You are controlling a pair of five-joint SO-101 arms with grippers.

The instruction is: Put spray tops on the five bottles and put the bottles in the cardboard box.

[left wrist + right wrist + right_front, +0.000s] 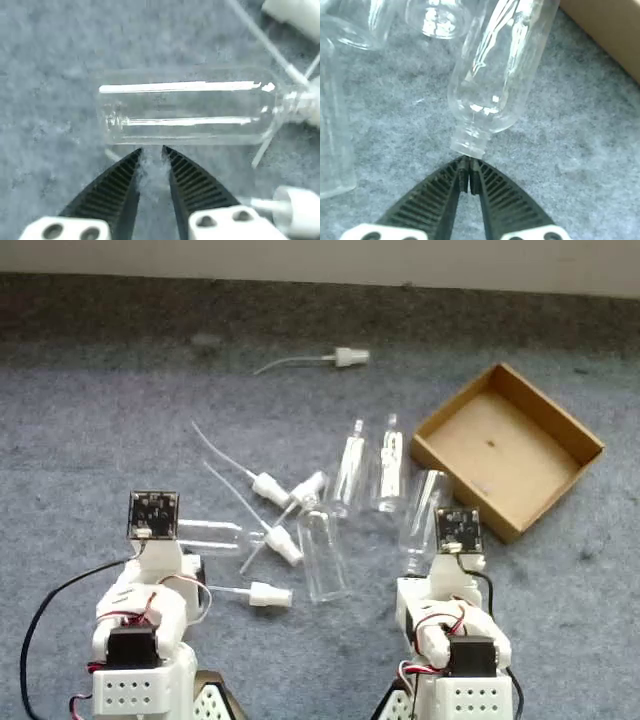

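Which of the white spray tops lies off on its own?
The spray top lying alone at the far side of the carpet; the other tops crowd among the bottles.

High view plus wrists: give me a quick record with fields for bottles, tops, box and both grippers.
bottles: five, lying on the carpet, none capped
tops: five, loose; four among the bottles, far top apart at the back
box: empty, on the right arm's side
left gripper: narrowly open, tips just short of the leftmost bottle
right gripper: shut, tips at the mouth of the rightmost bottle
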